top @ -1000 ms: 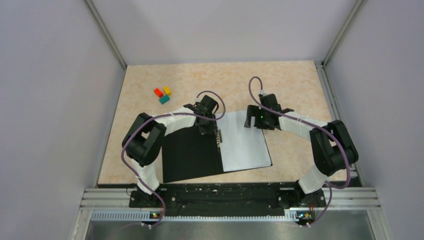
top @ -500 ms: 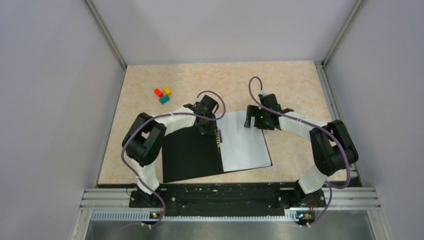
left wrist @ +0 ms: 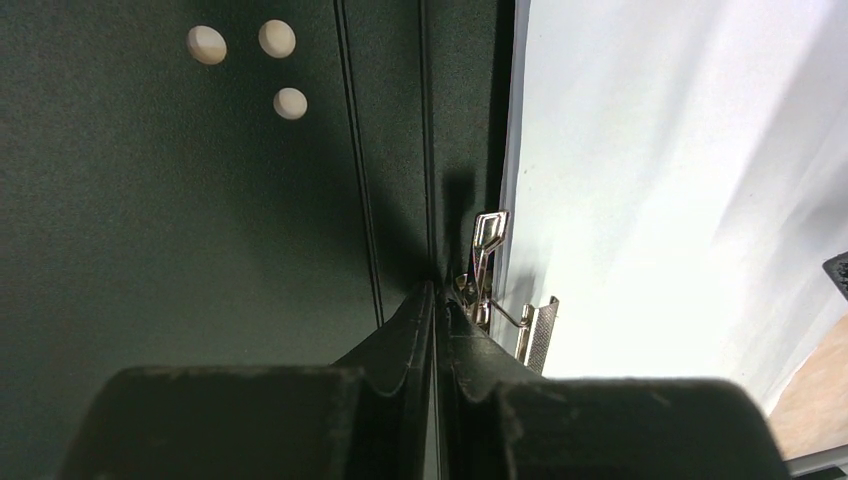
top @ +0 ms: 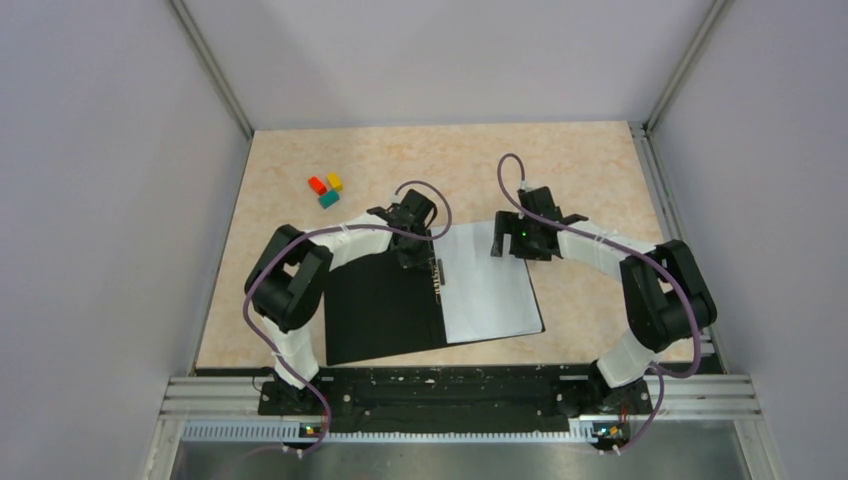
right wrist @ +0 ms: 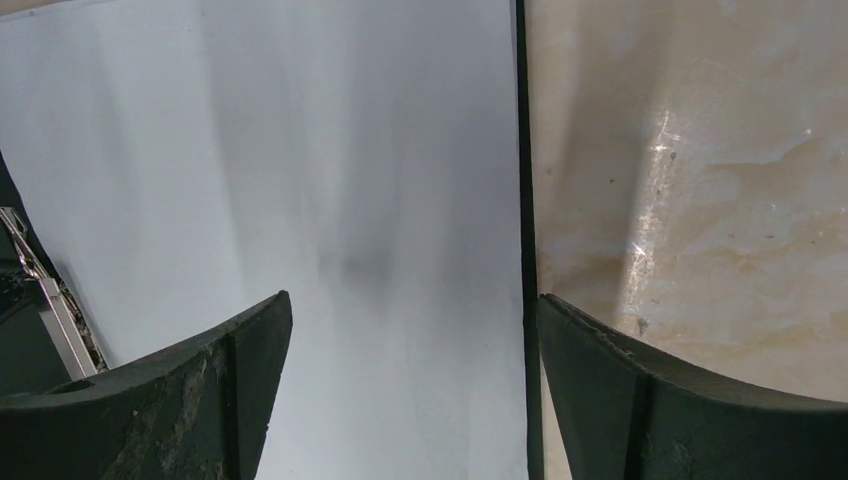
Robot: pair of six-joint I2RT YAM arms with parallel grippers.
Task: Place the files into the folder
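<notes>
The folder (top: 380, 310) lies wide open on the table (top: 580, 170), close to the arms' bases, black inside facing up. On its right half sit the files (top: 490, 290), one flat white stack. The sheets can't be told apart from above. Their left edge runs up against the metal clip (left wrist: 492, 262) at the spine. The left half is bare black, and the left wrist view picks out three pale dots (left wrist: 277, 38) grouped on it.

Over to the left gripper (left wrist: 435, 292). It's down at the far end of the spine, tips on the black crease, just beside the clip's shiny lever. Its fingers are pinched nearly together, with only a hairline of dark between them. Whether any bit of the clip is caught in there, the wrist view doesn't show.

Now the right gripper (right wrist: 412, 300). It stands at the far right corner of the folder, jaws spread wide, holding nothing. In its wrist view one finger hangs over the white paper and the other over the bare table. The folder's thin black edge runs straight up between the two, just proud of the paper's edge. Whether the tips touch down can't be told.

Off at the far left of the table, well apart from all this, three small blocks (top: 326, 188) huddle together: red, yellow and teal.
</notes>
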